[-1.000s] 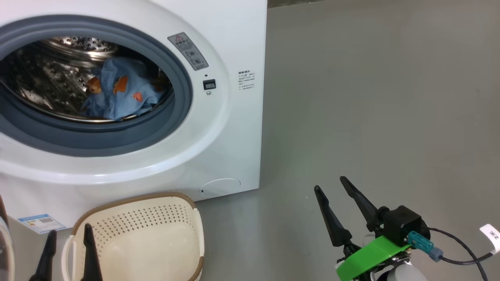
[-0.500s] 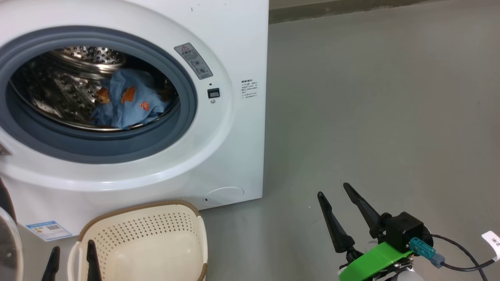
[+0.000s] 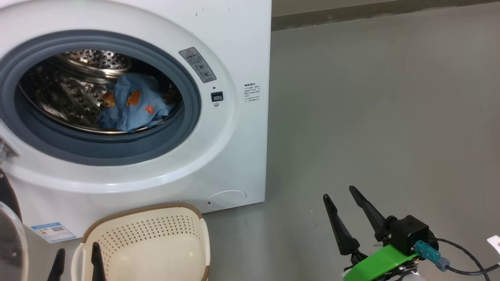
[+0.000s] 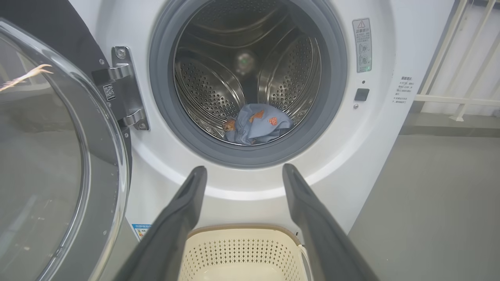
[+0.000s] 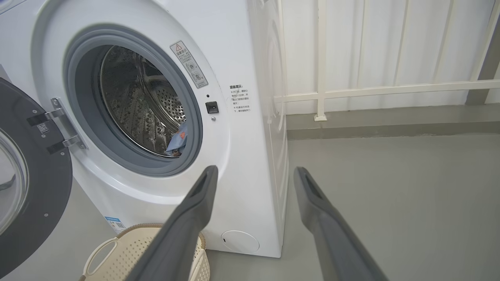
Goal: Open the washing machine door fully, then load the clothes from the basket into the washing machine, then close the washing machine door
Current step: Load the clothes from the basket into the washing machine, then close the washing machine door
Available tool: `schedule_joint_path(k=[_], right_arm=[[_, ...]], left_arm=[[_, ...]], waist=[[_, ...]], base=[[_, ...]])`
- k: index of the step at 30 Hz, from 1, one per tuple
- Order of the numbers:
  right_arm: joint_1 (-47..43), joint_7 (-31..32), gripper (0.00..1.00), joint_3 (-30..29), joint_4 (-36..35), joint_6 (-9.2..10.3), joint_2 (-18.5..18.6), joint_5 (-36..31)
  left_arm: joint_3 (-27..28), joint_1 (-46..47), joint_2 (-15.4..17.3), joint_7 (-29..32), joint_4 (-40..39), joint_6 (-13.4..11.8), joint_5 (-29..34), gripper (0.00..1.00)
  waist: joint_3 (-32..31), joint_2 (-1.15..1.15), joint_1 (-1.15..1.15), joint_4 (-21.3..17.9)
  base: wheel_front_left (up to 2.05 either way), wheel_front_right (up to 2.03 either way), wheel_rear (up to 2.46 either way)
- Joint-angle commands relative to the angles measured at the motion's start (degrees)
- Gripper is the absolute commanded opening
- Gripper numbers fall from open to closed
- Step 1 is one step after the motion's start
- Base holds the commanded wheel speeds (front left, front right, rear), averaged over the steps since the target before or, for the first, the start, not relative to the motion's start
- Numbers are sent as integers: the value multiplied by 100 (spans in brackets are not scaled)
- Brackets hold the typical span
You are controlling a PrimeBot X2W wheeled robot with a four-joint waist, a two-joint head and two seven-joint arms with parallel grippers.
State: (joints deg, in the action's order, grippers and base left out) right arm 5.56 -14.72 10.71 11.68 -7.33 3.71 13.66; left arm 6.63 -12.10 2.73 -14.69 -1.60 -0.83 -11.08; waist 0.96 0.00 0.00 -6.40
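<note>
The white washing machine [image 3: 242, 58] stands with its door [image 4: 47, 156] swung wide open to the left on its hinge. The door's edge also shows in the head view [image 3: 9, 234] and the right wrist view [image 5: 23, 175]. Light blue clothes [image 3: 134, 103] with orange prints lie at the bottom of the steel drum [image 4: 258, 125]. The cream basket [image 3: 144, 209] sits on the floor before the machine, and its inside looks bare. My left gripper [image 3: 77, 253] hovers open over the basket's left side. My right gripper [image 3: 338, 192] hangs open over bare floor to the machine's right.
Grey floor [image 3: 390, 117] stretches to the right of the machine. A white railing [image 5: 351, 91] and a low kerb run behind it. A round flap [image 3: 226, 198] and a blue label [image 3: 52, 232] sit low on the machine's front.
The whole head picture has slid down and a little right, so the camera moved. Both grippers sit lower in it and stay open. The clothes, the door and the basket have not moved.
</note>
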Motion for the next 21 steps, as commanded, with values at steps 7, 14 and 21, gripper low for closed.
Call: schedule_joint_path(k=[7, 14, 21], right_arm=[[21, -28, 100, 108, -181, -16, -14, -114], [15, -28, 100, 110, -173, -16, -9, -102], [13, -28, 100, 92, -163, -16, -16, -112]], left_arm=[[118, 72, 19, -30, -71, -60, -85, 100], [93, 65, 17, -30, -80, -39, -163, 100], [113, 100, 16, -30, -71, -1, -130, 100]], waist=[[-8, 0, 0, 92], [1, 0, 0, 120], [15, 0, 0, 116]], base=[[0, 0, 0], [0, 0, 0], [0, 0, 0]])
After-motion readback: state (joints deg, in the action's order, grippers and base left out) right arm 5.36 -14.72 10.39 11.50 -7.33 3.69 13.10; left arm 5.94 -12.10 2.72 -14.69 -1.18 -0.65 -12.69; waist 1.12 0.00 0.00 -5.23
